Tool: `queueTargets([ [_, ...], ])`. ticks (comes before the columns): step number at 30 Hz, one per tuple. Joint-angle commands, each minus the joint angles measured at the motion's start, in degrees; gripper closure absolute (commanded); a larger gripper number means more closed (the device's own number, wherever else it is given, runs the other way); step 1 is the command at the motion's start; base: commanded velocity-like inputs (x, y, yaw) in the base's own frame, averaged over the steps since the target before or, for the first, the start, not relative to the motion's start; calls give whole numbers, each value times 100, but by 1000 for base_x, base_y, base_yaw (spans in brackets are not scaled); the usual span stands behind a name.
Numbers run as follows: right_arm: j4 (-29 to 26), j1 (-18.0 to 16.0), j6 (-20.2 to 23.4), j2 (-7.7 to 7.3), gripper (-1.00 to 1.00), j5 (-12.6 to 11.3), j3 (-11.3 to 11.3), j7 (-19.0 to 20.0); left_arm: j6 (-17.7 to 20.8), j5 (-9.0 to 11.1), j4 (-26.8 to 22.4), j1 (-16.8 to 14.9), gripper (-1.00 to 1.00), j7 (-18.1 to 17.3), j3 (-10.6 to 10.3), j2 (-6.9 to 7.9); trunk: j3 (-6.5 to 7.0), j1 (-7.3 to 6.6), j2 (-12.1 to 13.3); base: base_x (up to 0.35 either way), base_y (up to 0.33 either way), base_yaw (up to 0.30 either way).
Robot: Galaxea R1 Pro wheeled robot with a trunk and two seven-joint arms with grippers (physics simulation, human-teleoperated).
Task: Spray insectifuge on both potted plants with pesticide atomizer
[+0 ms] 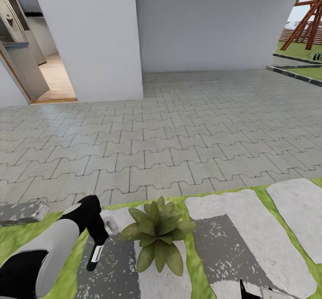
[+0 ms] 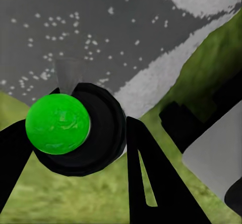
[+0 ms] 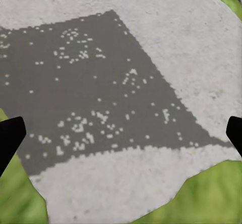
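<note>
Down low, left tool [image 1: 95,241] clamps slim, white-banded pesticide atomizer [image 1: 95,254] beside spiky potted plant [image 1: 156,234].

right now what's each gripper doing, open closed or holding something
Left gripper: shut on the pesticide atomizer, beside the potted plant.
Right gripper: open, holding nothing, above a stepping stone.

No text, label, brand, number or sign can be read anywhere. The atomizer [image 1: 95,253], at about 7 o'clock in the head view, carries a plain white band with no lettering, and its green end [image 2: 57,124] is bare too.
</note>
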Motion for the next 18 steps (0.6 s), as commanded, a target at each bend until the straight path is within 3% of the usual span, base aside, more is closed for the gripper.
queueTargets([
  [1, -10, -7, -17, 8, -100, 23, -50, 47, 55, -37, -11, 5, 100, -34, 31, -2, -4, -1, -2, -26, 0, 0],
  [8, -28, -7, -17, 4, -100, 19, -49, 56, 24, -21, 5, 16, 100, -54, 27, 6, -4, -1, -2, -213, 0, 0],
  [12, -31, -7, -17, 4, -100, 23, -43, 56, -37, -8, 62, 93, 100, -74, 18, 69, -4, -1, -2, -11, 0, 0],
  [18, -31, -7, -17, 4, -100, 30, -42, 56, -24, 1, -7, 62, 100, -191, 22, 12, -4, -1, -2, -1, 0, 0],
])
